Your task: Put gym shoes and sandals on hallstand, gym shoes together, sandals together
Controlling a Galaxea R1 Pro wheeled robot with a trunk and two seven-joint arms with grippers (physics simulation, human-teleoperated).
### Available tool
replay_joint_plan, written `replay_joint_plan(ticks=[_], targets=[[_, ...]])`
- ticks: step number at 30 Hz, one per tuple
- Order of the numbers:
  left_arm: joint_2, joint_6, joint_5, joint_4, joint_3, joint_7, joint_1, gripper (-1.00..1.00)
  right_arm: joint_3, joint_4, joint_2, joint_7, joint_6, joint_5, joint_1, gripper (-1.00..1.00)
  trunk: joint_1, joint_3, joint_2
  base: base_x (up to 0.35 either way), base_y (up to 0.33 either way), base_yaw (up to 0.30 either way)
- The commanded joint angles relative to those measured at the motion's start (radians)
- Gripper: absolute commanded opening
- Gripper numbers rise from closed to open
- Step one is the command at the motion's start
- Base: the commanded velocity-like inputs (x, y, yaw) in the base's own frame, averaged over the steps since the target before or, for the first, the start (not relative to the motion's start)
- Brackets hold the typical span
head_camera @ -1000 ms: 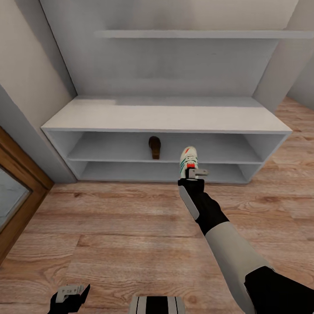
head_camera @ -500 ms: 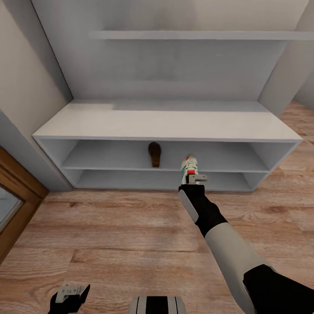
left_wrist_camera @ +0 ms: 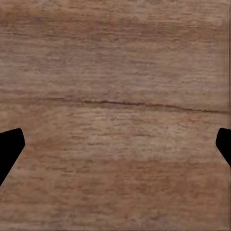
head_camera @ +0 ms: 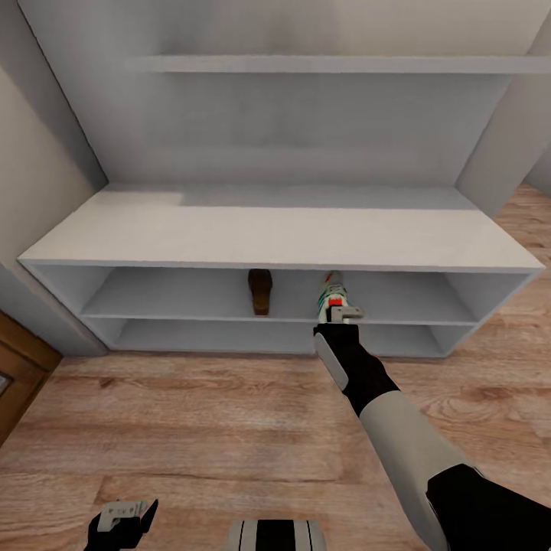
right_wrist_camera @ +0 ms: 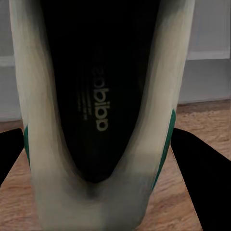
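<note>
1. Gym shoe (head_camera: 333, 295): white with green side stripes and a red tongue label; its dark insole carries printed lettering in the right wrist view (right_wrist_camera: 98, 106). One counted.
2. It is gripped at the heel by the right pincer (head_camera: 341, 313), toe inside the upper shelf slot of the hallstand (head_camera: 275, 229).
3. Sandal (head_camera: 260, 291): one, brown, on that shelf, apart from the shoe.
4. Left pincer (head_camera: 122, 514): spread wide over the corridor floor (left_wrist_camera: 115, 96), holding nothing.
5. Shelf room lies open to both sides.
</note>
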Motion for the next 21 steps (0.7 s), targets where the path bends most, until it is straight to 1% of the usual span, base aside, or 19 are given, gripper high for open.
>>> replay_joint_plan(ticks=[1, 3, 9, 15, 21], targets=[[0.000, 0.001, 0.010, 0.000, 0.003, -0.010, 0.000, 1.00, 0.004, -0.001, -0.001, -0.009, 0.002, -0.009, -0.001, -1.00, 0.000, -0.001, 0.000, 0.312, -0.149, 0.000], [0.000, 0.001, 0.010, 0.000, 0.003, -0.010, 0.000, 1.00, 0.004, -0.001, -0.001, -0.009, 0.002, -0.009, -0.001, -1.00, 0.000, -0.001, 0.000, 0.296, -0.123, 0.000], [0.000, 0.001, 0.010, 0.000, 0.003, -0.010, 0.000, 1.00, 0.004, -0.001, -0.001, -0.010, 0.002, -0.009, -0.001, -1.00, 0.000, -0.001, 0.000, 0.121, -0.024, 0.000], [0.000, 0.002, 0.010, 0.000, 0.004, -0.009, 0.000, 1.00, 0.004, 0.000, -0.001, -0.010, 0.002, -0.009, -0.001, -1.00, 0.000, -0.001, 0.000, 0.260, -0.002, 0.000], [0.000, 0.001, 0.010, 0.000, 0.004, -0.010, 0.000, 1.00, 0.004, 0.001, -0.001, -0.010, 0.002, -0.008, -0.001, -1.00, 0.000, -0.001, 0.000, 0.035, 0.000, 0.000]])
